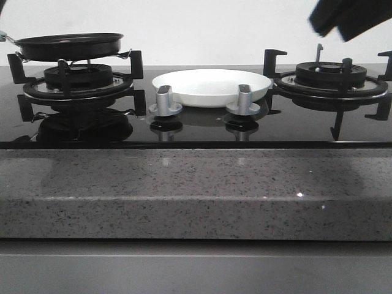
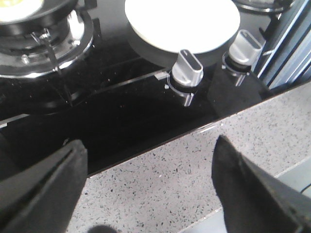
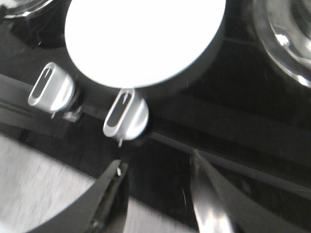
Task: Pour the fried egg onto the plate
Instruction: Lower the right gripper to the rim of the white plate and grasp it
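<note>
The white plate [image 1: 211, 86] sits on the black glass hob between the two burners and is bare. It also shows in the left wrist view [image 2: 182, 19] and the right wrist view [image 3: 146, 39]. The black frying pan [image 1: 67, 46] stands on the left burner; its rim hides the fried egg in the front view. A pale cream patch [image 2: 12, 7] in the pan at the edge of the left wrist view looks like the fried egg. My left gripper [image 2: 150, 145] is open and empty over the granite counter. My right gripper [image 3: 158, 162] is open and empty above the hob's front edge, near the knobs.
Two silver knobs [image 1: 165, 101] [image 1: 244, 101] stand in front of the plate. The right burner [image 1: 331, 76] has raised black grates. My right arm [image 1: 349, 18] hangs high at the right. A speckled granite counter [image 1: 196, 190] runs along the front.
</note>
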Robot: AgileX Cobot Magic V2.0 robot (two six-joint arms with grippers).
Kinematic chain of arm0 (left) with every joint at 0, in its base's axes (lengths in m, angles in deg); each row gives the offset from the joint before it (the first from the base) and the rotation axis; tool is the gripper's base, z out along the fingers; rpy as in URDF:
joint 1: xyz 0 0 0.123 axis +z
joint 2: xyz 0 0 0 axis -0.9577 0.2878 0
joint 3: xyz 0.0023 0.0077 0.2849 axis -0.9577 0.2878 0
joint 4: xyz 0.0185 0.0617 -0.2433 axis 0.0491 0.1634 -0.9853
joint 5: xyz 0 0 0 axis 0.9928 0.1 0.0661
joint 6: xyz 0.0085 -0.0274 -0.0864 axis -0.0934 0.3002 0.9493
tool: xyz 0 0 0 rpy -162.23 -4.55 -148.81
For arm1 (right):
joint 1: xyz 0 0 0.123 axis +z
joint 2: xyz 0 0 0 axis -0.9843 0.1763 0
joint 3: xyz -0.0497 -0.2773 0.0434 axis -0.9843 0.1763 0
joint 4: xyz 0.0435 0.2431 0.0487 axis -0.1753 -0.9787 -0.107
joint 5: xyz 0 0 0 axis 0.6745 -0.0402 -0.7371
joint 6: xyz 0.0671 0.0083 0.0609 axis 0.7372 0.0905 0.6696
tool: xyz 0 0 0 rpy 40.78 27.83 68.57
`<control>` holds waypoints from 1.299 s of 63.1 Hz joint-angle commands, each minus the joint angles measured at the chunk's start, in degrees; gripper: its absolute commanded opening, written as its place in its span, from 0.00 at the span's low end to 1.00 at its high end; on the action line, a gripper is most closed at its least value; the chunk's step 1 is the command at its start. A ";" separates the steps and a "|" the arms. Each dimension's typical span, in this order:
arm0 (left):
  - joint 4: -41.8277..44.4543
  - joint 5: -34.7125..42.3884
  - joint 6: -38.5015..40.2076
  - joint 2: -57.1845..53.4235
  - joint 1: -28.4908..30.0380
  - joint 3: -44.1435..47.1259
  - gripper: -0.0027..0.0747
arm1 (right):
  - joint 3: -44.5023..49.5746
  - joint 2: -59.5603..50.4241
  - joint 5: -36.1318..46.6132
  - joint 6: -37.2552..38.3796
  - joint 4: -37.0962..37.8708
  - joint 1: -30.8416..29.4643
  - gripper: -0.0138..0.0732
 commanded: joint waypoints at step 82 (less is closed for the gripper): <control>-0.56 3.99 -0.01 0.48 -0.44 -2.03 0.72 | -32.36 31.85 -2.29 -0.94 4.11 0.00 0.12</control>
